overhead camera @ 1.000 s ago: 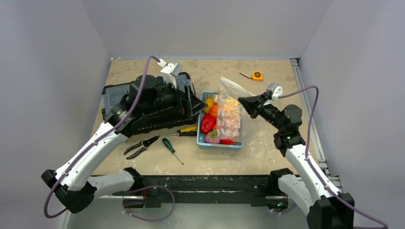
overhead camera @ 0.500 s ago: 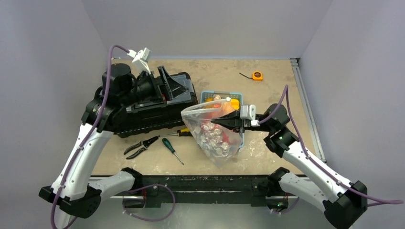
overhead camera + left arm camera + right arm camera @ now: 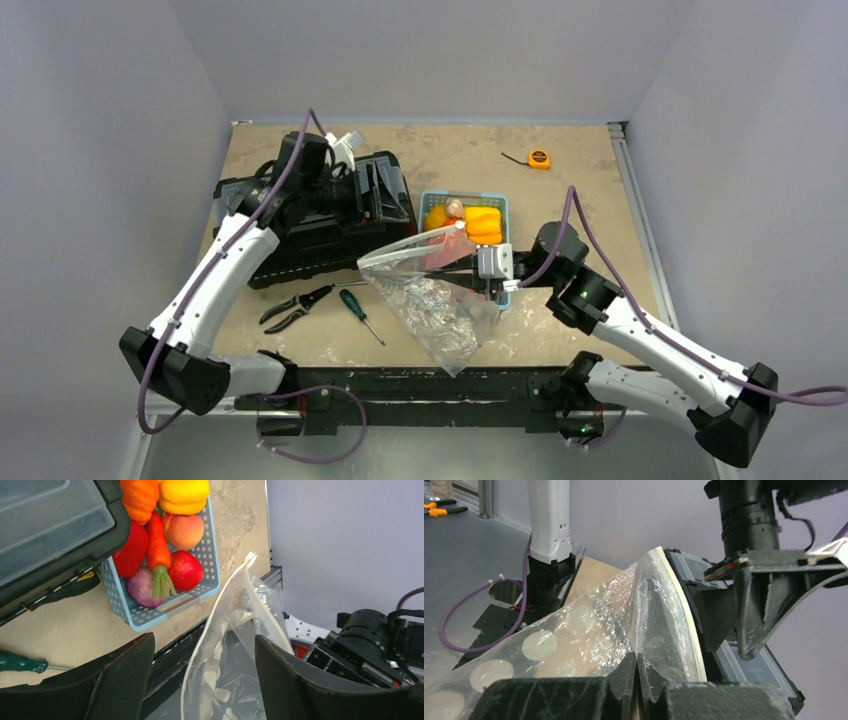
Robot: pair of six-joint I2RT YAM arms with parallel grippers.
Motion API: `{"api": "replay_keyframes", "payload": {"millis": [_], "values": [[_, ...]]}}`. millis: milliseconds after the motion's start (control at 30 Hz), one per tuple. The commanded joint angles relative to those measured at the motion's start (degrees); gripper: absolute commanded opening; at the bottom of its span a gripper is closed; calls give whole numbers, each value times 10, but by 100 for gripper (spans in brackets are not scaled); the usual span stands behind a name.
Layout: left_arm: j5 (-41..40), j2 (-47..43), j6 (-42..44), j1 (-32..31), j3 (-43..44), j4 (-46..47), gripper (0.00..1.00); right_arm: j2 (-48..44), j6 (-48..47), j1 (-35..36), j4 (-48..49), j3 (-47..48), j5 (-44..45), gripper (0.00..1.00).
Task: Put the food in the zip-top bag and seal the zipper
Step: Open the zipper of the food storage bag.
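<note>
From where I stand, the crinkly clear plastic bag with pale polka dots is held up over the near part of the mottled beige bench, and I see no food in it. The right pincer is clenched on its film just beside the whitish zipper strip. The left pincer stands released and holds nothing. It is up by the big black tool case, close to the bag's mouth. The job now looks to be spreading the mouth. The left pincer should take the opposite lip, well along from the right's hold, and draw it gently so the film neither slips nor tears. The glossy toy fruits and vegetables all sit in the light blue slotted basket. Pale lilac walls enclose the bench. On it lie black pliers, a green-handled screwdriver and an orange tape measure.
</note>
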Motion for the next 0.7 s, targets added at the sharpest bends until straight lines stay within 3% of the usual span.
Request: {"api": "replay_keyframes", "payload": {"millis": [0, 167, 367, 500, 567, 633, 667], "values": [[-2, -41, 22, -10, -34, -15, 71, -6, -34, 25, -13, 38, 38, 0], [4, -76, 42, -10, -89, 2, 66, -2, -36, 48, -1, 43, 50, 0], [77, -82, 40, -22, -144, 41, 61, 5, -40, 71, 10, 49, 66, 0], [96, -86, 40, -40, -158, 61, 53, 12, -40, 83, 10, 49, 78, 0], [94, -92, 46, -41, -154, 63, 39, 15, -38, 90, 4, 48, 89, 0], [68, -106, 55, -41, -140, 64, 16, 16, -24, 94, 2, 45, 105, 0], [46, -116, 59, -41, -130, 62, 4, 13, -8, 95, 5, 41, 117, 6]]}}
